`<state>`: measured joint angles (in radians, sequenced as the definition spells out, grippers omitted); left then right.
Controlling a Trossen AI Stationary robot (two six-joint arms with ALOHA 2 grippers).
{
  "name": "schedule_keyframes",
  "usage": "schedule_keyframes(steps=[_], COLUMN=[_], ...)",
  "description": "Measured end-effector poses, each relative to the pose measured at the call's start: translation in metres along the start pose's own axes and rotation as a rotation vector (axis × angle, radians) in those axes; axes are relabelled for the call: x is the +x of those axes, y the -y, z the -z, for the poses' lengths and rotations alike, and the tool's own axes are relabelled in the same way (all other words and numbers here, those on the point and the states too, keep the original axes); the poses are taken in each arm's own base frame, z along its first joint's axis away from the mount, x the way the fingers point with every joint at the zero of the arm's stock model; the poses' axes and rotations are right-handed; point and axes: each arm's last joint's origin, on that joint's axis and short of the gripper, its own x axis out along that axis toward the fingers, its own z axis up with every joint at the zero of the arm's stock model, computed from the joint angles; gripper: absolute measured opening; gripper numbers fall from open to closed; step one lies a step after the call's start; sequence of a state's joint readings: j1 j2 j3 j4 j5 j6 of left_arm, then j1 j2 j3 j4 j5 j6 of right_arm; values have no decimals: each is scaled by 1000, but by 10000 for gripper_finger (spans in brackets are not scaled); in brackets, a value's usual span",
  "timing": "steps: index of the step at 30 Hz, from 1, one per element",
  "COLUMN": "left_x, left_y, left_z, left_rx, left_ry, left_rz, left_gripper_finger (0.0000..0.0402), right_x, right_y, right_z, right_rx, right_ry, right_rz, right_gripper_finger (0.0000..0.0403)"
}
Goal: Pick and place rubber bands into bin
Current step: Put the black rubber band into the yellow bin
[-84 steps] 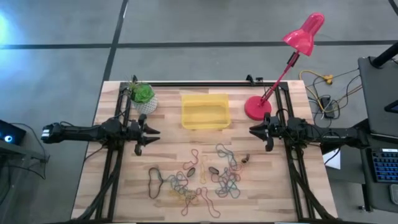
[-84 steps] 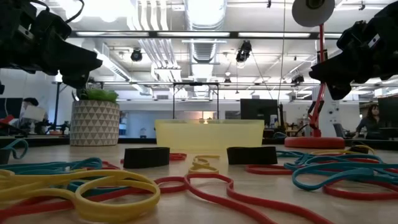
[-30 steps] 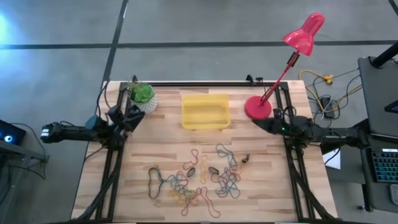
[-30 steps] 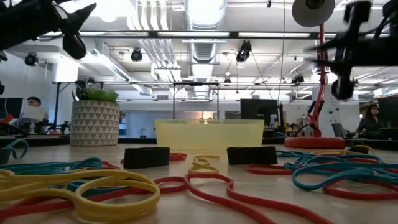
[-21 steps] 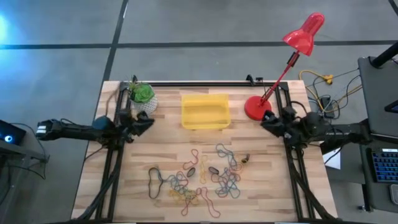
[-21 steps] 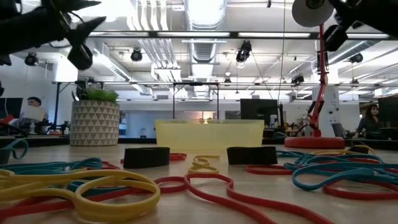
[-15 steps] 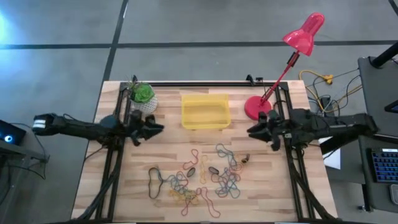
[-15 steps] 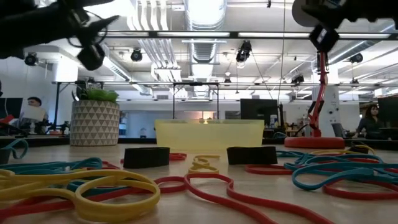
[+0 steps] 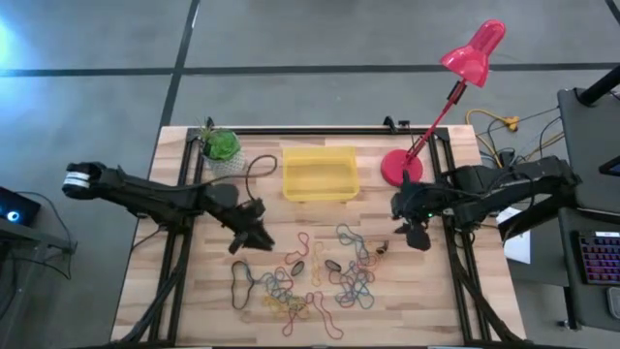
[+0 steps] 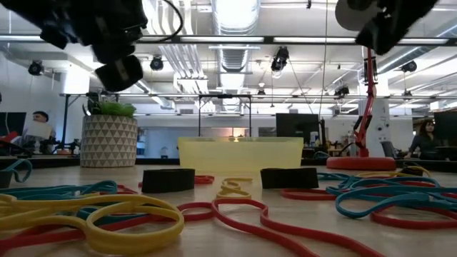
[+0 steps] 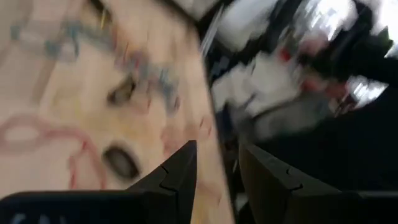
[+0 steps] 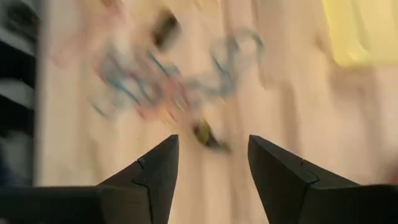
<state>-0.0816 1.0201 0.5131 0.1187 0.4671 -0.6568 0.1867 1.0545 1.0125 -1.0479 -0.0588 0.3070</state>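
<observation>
The rubber bands (image 9: 315, 276) lie in a loose coloured heap on the wooden table's near middle, close up in the low view (image 10: 128, 214). The yellow bin (image 9: 320, 173) stands behind them toward the far edge (image 10: 239, 153). My left gripper (image 9: 252, 231) hovers open left of the heap, fingers pointing toward it (image 11: 217, 158), with nothing between them. My right gripper (image 9: 412, 231) hangs open above the table right of the heap, tipped downward (image 12: 211, 158), and is also empty. In the low view both grippers show high up, the left (image 10: 118, 68) and the right (image 10: 382, 28).
A white plant pot (image 9: 221, 150) stands at the far left and a red lamp's base (image 9: 400, 167) at the far right, beside the bin. A thin black rubber band (image 9: 240, 281) lies at the heap's left. Two dark small pieces (image 10: 168, 180) rest among the bands.
My left gripper has swung from beside the plant pot toward the table's middle and near edge, coming up to the heap's left side. My right gripper has moved from beside the lamp base toward the near edge, risen and tipped downward. The bands and bin have stayed put.
</observation>
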Motion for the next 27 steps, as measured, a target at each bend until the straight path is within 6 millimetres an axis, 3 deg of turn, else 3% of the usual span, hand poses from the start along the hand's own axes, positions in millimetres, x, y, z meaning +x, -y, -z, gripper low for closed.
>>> schedule_keyframes(steps=[4,11,18,27], left_x=[0,-9,-20,-29], left_y=[2,8,11,16], left_z=[5,12,20,18], left_rx=[3,32,27,42], left_ry=[-52,12,6,66], left_rz=[-50,-112,-184,-187], left_gripper_finger=[104,104,104,104], right_x=[9,56,88,126], right_y=[-2,-9,-1,2], right_z=[11,27,44,51], right_rx=[-77,-174,-174,-253], right_ry=[-38,39,15,-81], right_rz=[73,21,55,81], right_gripper_finger=[168,150,133,127])
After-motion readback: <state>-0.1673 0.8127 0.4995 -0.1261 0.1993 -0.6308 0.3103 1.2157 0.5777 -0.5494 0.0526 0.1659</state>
